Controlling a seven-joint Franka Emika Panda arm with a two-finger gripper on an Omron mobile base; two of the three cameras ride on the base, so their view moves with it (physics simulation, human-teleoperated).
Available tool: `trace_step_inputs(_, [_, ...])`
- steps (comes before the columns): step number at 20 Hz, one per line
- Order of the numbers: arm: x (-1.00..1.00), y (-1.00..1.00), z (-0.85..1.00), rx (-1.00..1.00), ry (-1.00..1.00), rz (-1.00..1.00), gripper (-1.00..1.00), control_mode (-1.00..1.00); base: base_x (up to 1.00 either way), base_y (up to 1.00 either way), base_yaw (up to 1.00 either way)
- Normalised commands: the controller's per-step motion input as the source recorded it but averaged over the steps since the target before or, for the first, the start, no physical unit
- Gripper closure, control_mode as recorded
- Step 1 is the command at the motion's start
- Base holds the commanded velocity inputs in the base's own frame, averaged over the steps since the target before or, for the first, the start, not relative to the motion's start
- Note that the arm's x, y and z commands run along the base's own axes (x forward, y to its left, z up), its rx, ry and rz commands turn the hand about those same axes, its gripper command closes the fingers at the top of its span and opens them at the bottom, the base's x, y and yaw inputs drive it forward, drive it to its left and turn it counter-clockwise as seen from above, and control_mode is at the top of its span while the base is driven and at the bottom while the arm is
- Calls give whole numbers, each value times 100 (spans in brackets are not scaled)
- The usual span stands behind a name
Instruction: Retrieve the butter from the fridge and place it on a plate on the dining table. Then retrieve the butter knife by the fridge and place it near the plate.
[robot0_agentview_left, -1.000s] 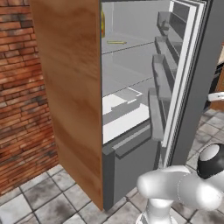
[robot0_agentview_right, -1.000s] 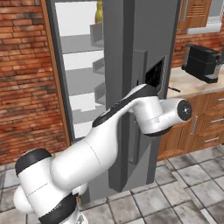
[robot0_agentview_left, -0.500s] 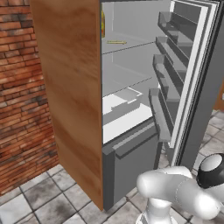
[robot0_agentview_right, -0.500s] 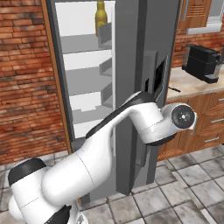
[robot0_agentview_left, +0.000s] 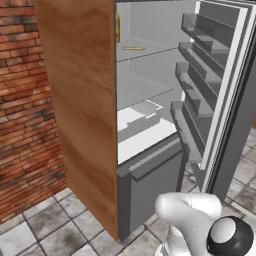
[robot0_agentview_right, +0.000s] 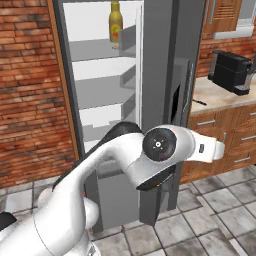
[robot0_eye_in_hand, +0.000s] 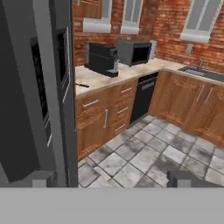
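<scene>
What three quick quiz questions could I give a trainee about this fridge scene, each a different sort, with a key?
1. True or false: the fridge door stands open.
2. Multiple choice: what stands on the top shelf in the right base view? A) a bottle B) a plate C) a kettle
3. Fill in: the butter knife lies on the ___ beside the fridge.

Key:
1. True; the shelves show.
2. A, the bottle.
3. Counter, near the coffee machine.

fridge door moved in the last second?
Yes. In the left base view the fridge door has swung further open, its shelved inner face turning away from the wooden side panel.
</scene>
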Motion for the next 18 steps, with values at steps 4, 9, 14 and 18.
trace_step_inputs(4, [-19, 97, 14, -27, 15, -32, -100, -100, 0, 0, 0])
trace_step_inputs(9, [3, 100, 24, -26, 23, -30, -100, -100, 0, 0, 0])
trace_step_inputs(14, [-5, 90, 2, -8, 29, -29, -100, -100, 0, 0, 0])
trace_step_inputs(18, [8, 43, 2, -5, 39, -14, -100, -100, 0, 0, 0])
